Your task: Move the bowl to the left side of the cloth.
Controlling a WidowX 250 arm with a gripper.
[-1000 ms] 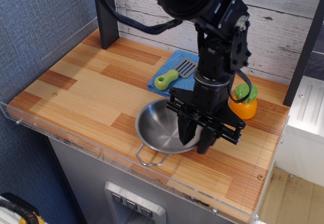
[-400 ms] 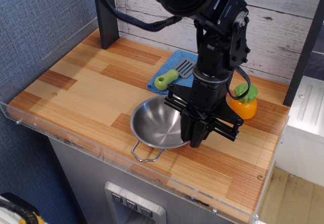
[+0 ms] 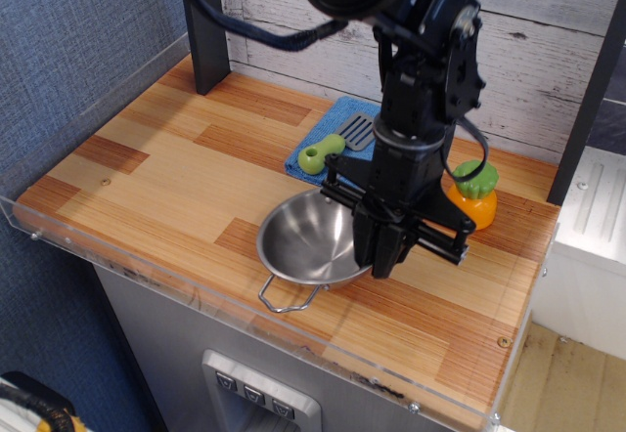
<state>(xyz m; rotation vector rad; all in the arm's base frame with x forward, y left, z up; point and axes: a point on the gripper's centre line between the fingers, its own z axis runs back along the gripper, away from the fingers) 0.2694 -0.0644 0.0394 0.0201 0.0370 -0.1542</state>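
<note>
The shiny steel bowl sits near the table's front edge, with one wire loop handle pointing at the front. My gripper points straight down and is shut on the bowl's right rim. The bowl's right side looks slightly raised. The blue cloth lies flat behind the bowl, toward the back wall, and the arm partly hides its right side. A spatula with a green handle and a grey head lies on the cloth. The bowl's second handle is hidden behind the gripper.
An orange toy vegetable with a green top stands right of the arm. A dark post rises at the back left. A clear acrylic rim runs along the table's front and left edges. Bare wood spans the left half.
The fingers stood open astride the bowl's right rim and have closed on it. The bowl is still in about the same place.
</note>
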